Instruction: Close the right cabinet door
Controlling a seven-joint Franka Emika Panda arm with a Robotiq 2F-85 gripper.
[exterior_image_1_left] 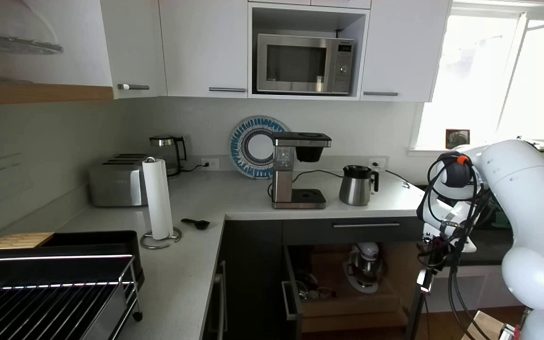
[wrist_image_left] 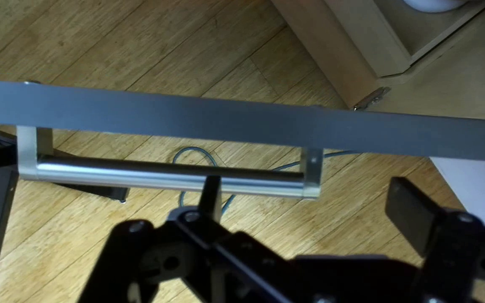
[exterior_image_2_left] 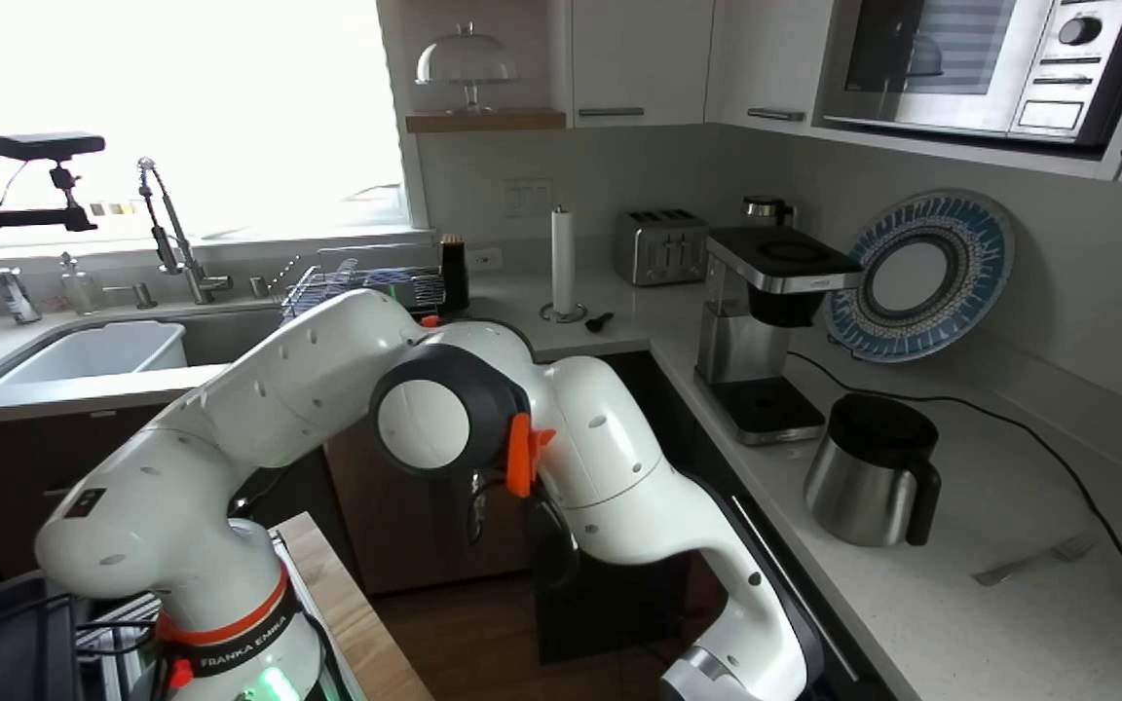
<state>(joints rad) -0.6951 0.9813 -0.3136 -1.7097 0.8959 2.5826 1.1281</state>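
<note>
The right cabinet door stands open. In an exterior view it is a narrow dark strip (exterior_image_1_left: 414, 314) at the right side of the open cabinet. In the wrist view its grey top edge (wrist_image_left: 162, 111) crosses the picture, with its silver bar handle (wrist_image_left: 141, 172) below. My gripper (wrist_image_left: 305, 198) is open and nothing is between its fingers. One finger overlaps the handle bar in the wrist view; the other is to the right of the handle. I cannot tell whether it touches. In an exterior view the gripper (exterior_image_1_left: 424, 281) is at the door's upper end. In the other views' angle it is hidden.
The left cabinet door (exterior_image_1_left: 292, 293) also stands open. A stand mixer (exterior_image_1_left: 365, 267) is inside the cabinet on a wooden shelf. The counter (exterior_image_1_left: 248, 203) with a coffee maker (exterior_image_1_left: 284, 174) and a steel carafe (exterior_image_1_left: 356, 186) is above. A cable (wrist_image_left: 194, 148) lies on the wooden floor.
</note>
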